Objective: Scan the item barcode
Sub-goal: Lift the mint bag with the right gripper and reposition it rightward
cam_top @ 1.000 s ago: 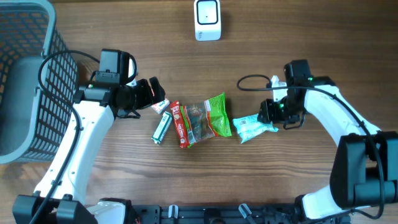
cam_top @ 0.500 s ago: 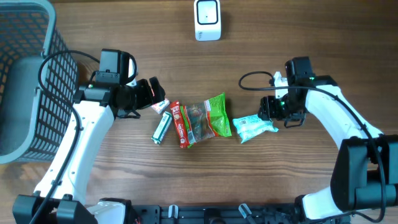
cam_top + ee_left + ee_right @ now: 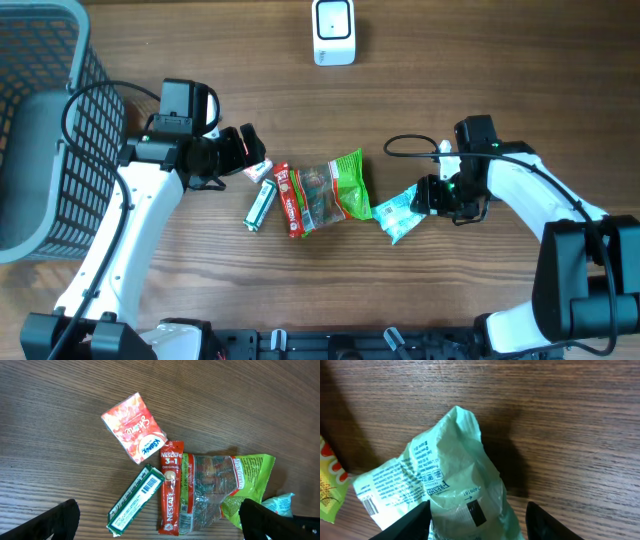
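A pale green packet (image 3: 398, 212) with printed text and a barcode at one end lies tilted just right of the item pile. In the right wrist view the packet (image 3: 450, 475) is bunched up between my right gripper's (image 3: 477, 520) fingers, which are still partly open. From above, the right gripper (image 3: 430, 197) sits at the packet's right end. The white scanner (image 3: 333, 30) stands at the table's far edge, well apart from both arms. My left gripper (image 3: 160, 525) is wide open with nothing between its fingers, hovering over the pile's left side (image 3: 250, 150).
Under the left gripper lie an orange tissue pack (image 3: 133, 427), a green-and-white stick (image 3: 136, 501), a red Nescafe sachet (image 3: 171, 487) and a clear and green snack bag (image 3: 225, 487). A grey wire basket (image 3: 40, 130) fills the far left.
My right gripper has shifted slightly toward the front, and the pale green packet has turned and bunched up with it. The left arm has not moved.
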Controlling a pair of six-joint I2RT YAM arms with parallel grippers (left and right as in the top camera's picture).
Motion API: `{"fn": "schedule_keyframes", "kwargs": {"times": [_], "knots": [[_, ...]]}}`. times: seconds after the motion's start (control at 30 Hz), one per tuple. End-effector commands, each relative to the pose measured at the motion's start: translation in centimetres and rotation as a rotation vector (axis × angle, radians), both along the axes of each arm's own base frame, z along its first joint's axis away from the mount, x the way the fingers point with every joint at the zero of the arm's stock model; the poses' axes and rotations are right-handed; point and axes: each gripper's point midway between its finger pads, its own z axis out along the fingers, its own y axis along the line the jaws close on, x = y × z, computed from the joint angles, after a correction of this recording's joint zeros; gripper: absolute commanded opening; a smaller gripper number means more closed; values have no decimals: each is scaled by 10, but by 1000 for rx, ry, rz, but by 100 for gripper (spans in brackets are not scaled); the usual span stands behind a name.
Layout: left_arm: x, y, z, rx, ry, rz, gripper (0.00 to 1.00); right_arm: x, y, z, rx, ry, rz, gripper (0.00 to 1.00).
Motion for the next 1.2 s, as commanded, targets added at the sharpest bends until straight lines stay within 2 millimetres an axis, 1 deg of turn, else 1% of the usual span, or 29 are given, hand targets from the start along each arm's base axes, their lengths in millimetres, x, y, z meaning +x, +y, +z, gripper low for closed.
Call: {"fn": "schedule_keyframes", "kwargs": {"times": [0.0, 0.03, 0.07, 0.1, 0.13, 0.2, 0.3, 0.33, 0.37, 0.47, 0.5, 0.63, 0.67, 0.7, 0.73, 0.8, 0.83, 0.97, 1.0, 1.03, 1.07, 1.1, 1.17], "knots": [[1, -2, 2, -4, -6, -15, 100, -1, 1, -1, 1, -5, -2, 40], [1, -2, 2, -4, -6, -15, 100, -1, 1, -1, 1, -6, -1, 29], [1, -2, 2, -4, -6, -15, 100, -1, 1, -1, 1, -6, -1, 16], [1, -2, 2, -4, -6, -15, 100, 0, 0, -1, 1, -10, -1, 10], [1, -2, 2, -4, -6, -15, 100, 0, 0, -1, -2, -13, -1, 9], [1, -2, 2, -4, -6, -15, 100, 7, -3, 1, -3, -31, -16, 8], [1, -2, 2, -4, -6, -15, 100, 23, -17, 5, 1, -70, -122, 9], [1, -2, 2, -4, -6, -15, 100, 29, -23, 7, 7, -81, -175, 11], [1, -2, 2, -4, -6, -15, 100, 32, -28, 7, 13, -86, -212, 17], [1, -2, 2, -4, -5, -15, 100, 38, -37, 9, 32, -104, -241, 39], [1, -2, 2, -4, -6, -15, 100, 40, -39, 11, 32, -109, -250, 42], [1, -2, 2, -4, -6, -15, 100, 47, -37, 20, 60, -134, -226, 46], [1, -2, 2, -4, -6, -15, 100, 48, -37, 21, 59, -139, -222, 51], [1, -2, 2, -4, -6, -15, 100, 48, -37, 21, 57, -144, -207, 54], [1, -2, 2, -4, -6, -15, 100, 47, -37, 20, 53, -139, -203, 54], [1, -2, 2, -4, -6, -15, 100, 41, -37, 18, 49, -115, -203, 48], [1, -2, 2, -4, -6, -15, 100, 37, -36, 16, 49, -106, -201, 48], [1, -2, 2, -4, -6, -15, 100, 24, -33, 1, 49, -85, -195, 49], [1, -2, 2, -4, -6, -15, 100, 21, -32, -5, 50, -88, -197, 50], [1, -2, 2, -4, -6, -15, 100, 19, -31, -9, 52, -94, -196, 53], [1, -2, 2, -4, -6, -15, 100, 17, -30, -13, 55, -97, -195, 54], [1, -2, 2, -4, -6, -15, 100, 15, -30, -16, 58, -97, -194, 52], [1, -2, 2, -4, -6, -15, 100, 13, -30, -17, 57, -94, -189, 25]]}}
